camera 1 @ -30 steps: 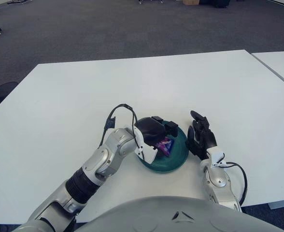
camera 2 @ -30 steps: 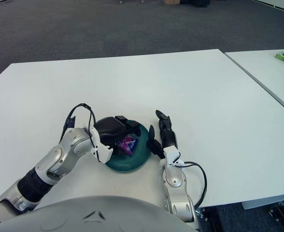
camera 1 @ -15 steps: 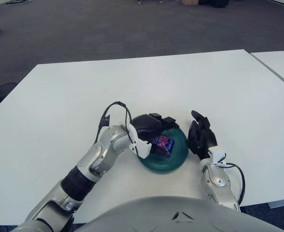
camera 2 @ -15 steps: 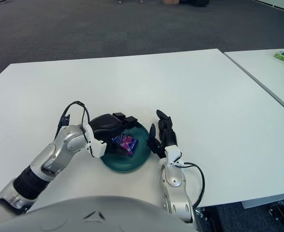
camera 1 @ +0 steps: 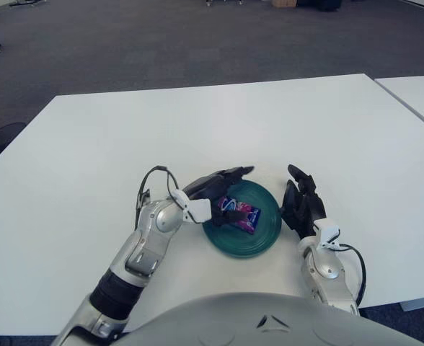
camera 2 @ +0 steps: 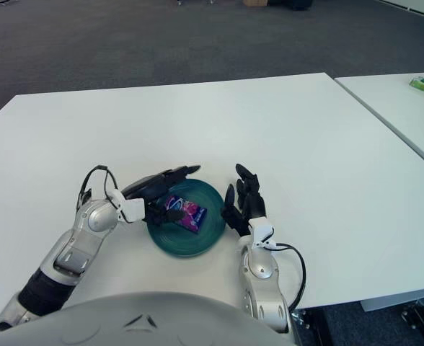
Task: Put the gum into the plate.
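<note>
1. The gum (camera 1: 239, 213) pack lies flat inside the teal plate (camera 1: 267, 231), long axis running far-left to near-right.
2. Left hand (camera 1: 215, 193) is at the plate's left rim, fingers spread, gripping nothing.
3. Right hand (camera 1: 301, 203) shows just right of the plate, fingers loose.

White table (camera 1: 197, 122) — green plate (camera 1: 268, 229) on it

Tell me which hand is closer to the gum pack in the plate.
Left. The left hand is open at the gum, over the plate's left rim; the right hand is open just right of the plate.
</note>
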Controlling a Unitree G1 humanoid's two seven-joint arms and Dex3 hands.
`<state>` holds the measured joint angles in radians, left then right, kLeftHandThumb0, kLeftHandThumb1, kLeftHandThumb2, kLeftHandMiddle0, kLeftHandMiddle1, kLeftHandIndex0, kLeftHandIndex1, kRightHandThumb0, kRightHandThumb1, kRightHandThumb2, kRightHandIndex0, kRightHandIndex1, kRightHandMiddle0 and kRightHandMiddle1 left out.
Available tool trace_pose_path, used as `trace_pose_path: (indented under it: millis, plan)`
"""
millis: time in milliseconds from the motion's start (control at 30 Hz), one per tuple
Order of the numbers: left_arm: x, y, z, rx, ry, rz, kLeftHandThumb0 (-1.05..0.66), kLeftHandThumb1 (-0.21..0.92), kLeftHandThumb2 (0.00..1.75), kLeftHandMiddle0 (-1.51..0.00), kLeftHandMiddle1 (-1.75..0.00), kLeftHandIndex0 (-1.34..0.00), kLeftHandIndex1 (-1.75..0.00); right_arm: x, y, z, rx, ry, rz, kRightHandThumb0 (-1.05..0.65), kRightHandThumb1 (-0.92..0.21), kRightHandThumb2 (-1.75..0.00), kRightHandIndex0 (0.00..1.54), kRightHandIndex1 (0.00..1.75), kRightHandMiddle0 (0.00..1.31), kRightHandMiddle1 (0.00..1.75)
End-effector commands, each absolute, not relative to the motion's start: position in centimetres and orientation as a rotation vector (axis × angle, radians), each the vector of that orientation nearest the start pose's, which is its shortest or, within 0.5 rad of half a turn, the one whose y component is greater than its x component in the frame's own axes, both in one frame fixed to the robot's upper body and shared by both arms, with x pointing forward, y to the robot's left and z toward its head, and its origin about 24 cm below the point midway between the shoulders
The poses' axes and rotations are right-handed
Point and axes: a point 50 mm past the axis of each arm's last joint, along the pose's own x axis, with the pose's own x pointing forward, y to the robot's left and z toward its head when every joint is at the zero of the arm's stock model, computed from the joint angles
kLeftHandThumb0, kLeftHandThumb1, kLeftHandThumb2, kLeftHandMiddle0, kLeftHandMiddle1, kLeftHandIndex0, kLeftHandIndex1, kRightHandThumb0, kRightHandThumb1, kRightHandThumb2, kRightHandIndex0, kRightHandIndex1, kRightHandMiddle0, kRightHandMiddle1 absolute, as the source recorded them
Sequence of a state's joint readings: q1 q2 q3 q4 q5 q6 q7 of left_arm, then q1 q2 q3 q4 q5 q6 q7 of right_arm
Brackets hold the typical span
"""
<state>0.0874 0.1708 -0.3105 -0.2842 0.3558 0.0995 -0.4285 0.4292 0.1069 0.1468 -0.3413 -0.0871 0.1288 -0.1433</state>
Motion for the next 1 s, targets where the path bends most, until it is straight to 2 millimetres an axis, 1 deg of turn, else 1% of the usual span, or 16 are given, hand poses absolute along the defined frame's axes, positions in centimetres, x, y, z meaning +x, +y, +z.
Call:
trace_pose_path:
  millis: [0, 67, 133, 200, 267, 367, 433, 600, 800, 967]
  plan:
    - [22.1, 10.7, 4.5, 0.242, 0.047, -0.46, -1.05, 0.92, 0.69, 0.0, 0.0, 0.0, 0.0, 16.6, -13.1, 1.6, 0.036, 0.249, -0.168, -0.66, -0.92, -0.88, 0.29, 0.02, 0.0, 0.56]
    - [22.3, 11.4, 3.6, 0.094, 0.077, -0.361, -1.05, 0.92, 0.77, 0.0, 0.0, 0.0, 0.0, 16.5, -13.1, 1.6, 0.023, 0.25, -0.164, -0.67, -0.92, -0.88, 0.3, 0.02, 0.0, 0.56]
    - [22.2, 11.7, 3.2, 0.024, 0.08, -0.305, -1.05, 0.92, 0.81, 0.0, 0.0, 0.0, 0.0, 16.5, -13.2, 1.5, 0.017, 0.251, -0.163, -0.68, -0.92, -0.88, 0.3, 0.02, 0.0, 0.55]
    - [21.8, 12.3, 2.7, -0.046, 0.077, -0.235, -1.05, 0.92, 0.85, 0.0, 0.0, 0.0, 0.0, 16.4, -13.2, 1.5, 0.018, 0.253, -0.164, -0.68, -0.92, -0.89, 0.3, 0.02, 0.0, 0.55]
    - [21.3, 12.7, 2.3, -0.09, 0.081, -0.191, -1.05, 0.92, 0.89, 0.0, 0.0, -0.01, -0.01, 16.4, -13.3, 1.5, 0.021, 0.255, -0.165, -0.67, -0.92, -0.89, 0.31, 0.02, 0.0, 0.55]
    - [19.6, 12.9, 2.0, -0.256, 0.128, -0.11, -1.05, 0.92, 0.93, 0.0, 0.0, -0.03, -0.02, 16.3, -13.4, 1.5, 0.039, 0.259, -0.165, -0.67, -0.92, -0.9, 0.31, 0.02, 0.0, 0.55]
    - [19.1, 13.0, 1.9, -0.31, 0.144, -0.076, -1.05, 0.92, 0.95, 0.0, 0.0, -0.03, -0.02, 16.2, -13.4, 1.6, 0.038, 0.26, -0.163, -0.66, -0.92, -0.9, 0.31, 0.02, 0.0, 0.55]
    - [18.1, 13.3, 1.4, -0.331, 0.187, -0.005, -1.05, 0.92, 0.98, -0.01, 0.0, -0.03, -0.02, 16.1, -13.5, 1.7, 0.035, 0.263, -0.155, -0.67, -0.92, -0.91, 0.32, 0.02, 0.0, 0.55]
    - [16.8, 14.1, -0.4, -0.266, 0.24, 0.03, -1.05, 0.92, 0.99, -0.01, 0.0, -0.04, -0.03, 15.9, -13.7, 1.7, 0.048, 0.268, -0.157, -0.67, -0.92, -0.91, 0.33, 0.01, 0.0, 0.56]
    - [16.4, 13.7, -0.5, -0.24, 0.23, 0.04, -1.05, 0.92, 1.0, 0.0, 0.0, -0.04, -0.03, 15.8, -13.9, 1.6, 0.055, 0.272, -0.158, -0.67, -0.92, -0.91, 0.34, 0.02, 0.01, 0.57]
